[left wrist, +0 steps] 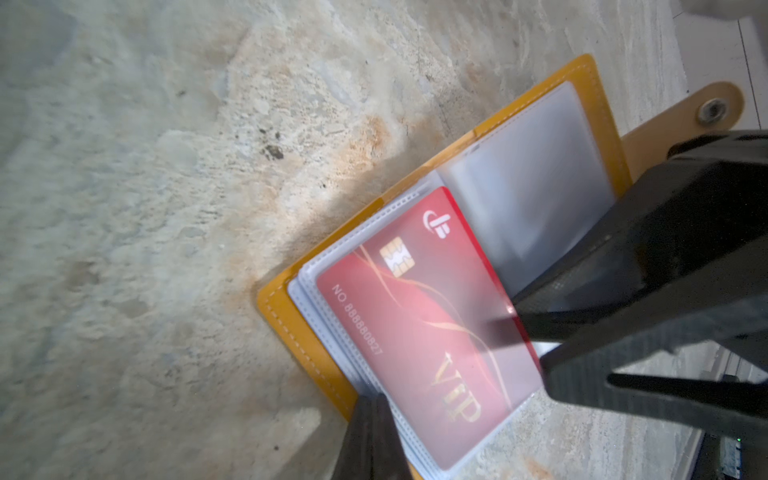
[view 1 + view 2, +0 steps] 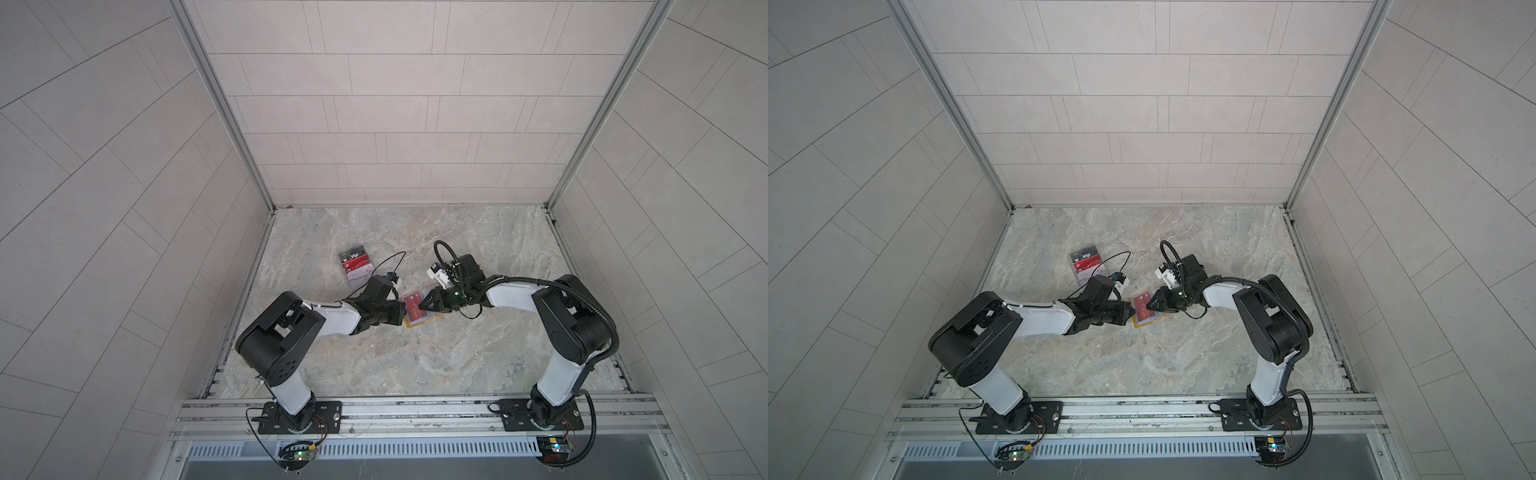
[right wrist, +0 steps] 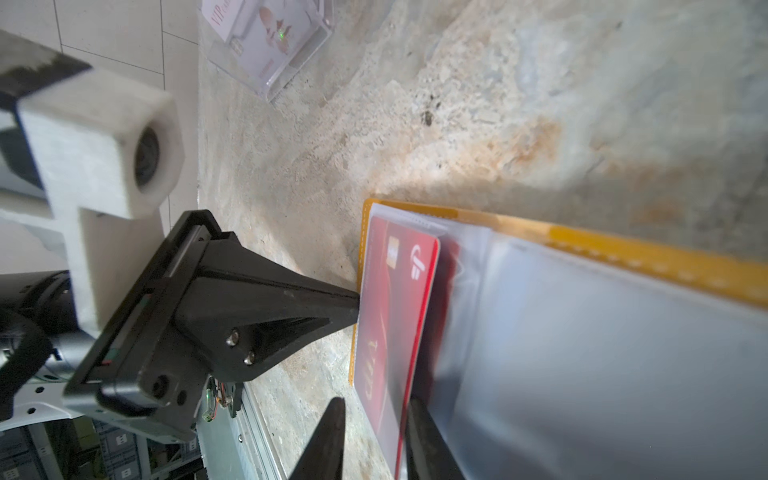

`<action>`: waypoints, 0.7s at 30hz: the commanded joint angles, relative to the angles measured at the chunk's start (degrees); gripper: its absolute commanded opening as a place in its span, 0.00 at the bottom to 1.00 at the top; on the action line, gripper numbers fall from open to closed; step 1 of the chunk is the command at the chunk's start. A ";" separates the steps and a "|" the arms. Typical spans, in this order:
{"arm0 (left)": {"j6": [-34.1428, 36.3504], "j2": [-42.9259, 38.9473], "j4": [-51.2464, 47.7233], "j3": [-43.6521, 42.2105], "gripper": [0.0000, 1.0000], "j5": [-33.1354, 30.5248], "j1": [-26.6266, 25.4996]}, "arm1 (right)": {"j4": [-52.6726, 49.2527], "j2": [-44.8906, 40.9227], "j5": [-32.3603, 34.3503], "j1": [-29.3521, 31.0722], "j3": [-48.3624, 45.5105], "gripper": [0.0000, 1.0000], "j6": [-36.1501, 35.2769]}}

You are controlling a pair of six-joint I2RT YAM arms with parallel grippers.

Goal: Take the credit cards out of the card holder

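Note:
The yellow card holder [image 2: 409, 327] [image 2: 1139, 325] [image 1: 291, 328] [image 3: 623, 253] lies open on the marble top between both arms. A red credit card [image 2: 413, 309] [image 2: 1142, 308] [image 1: 415, 311] [image 3: 395, 311] with gold VIP lettering sits in the top clear sleeve. Its bright edge pokes out toward the spine. My left gripper [image 2: 404, 309] [image 2: 1131, 309] [image 1: 374, 415] [image 3: 353, 307] is shut, its tip pressing on the holder's outer edge. My right gripper [image 2: 422, 307] [image 2: 1151, 305] [image 1: 528, 336] [image 3: 376, 405] straddles the card's exposed edge. One finger stays apart from the card.
A clear acrylic box [image 2: 355, 266] [image 2: 1087, 262] [image 3: 270, 41] holding a black Vip card and other cards stands behind the left gripper. The holder's snap tab [image 1: 712, 110] lies flat on the far side. Aluminium rails run along the table's sides and front.

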 commanded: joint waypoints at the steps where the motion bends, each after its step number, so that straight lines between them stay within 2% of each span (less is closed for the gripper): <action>1: 1.09 1.90 -3.84 0.23 0.00 -1.31 -0.23 | 4.55 1.81 -4.23 0.44 -0.46 0.28 1.82; 6: 1.35 2.09 -4.26 0.54 0.00 -1.29 -0.23 | 2.69 2.29 -5.18 0.45 0.02 0.28 0.05; 15: 3.75 1.97 -8.03 2.57 0.00 -2.14 -0.23 | -13.16 0.44 -5.01 0.12 4.35 0.28 -11.16; 21: 4.82 2.15 -9.64 3.40 0.00 -2.35 -0.23 | -15.97 0.27 -3.95 -0.90 6.07 0.29 -11.91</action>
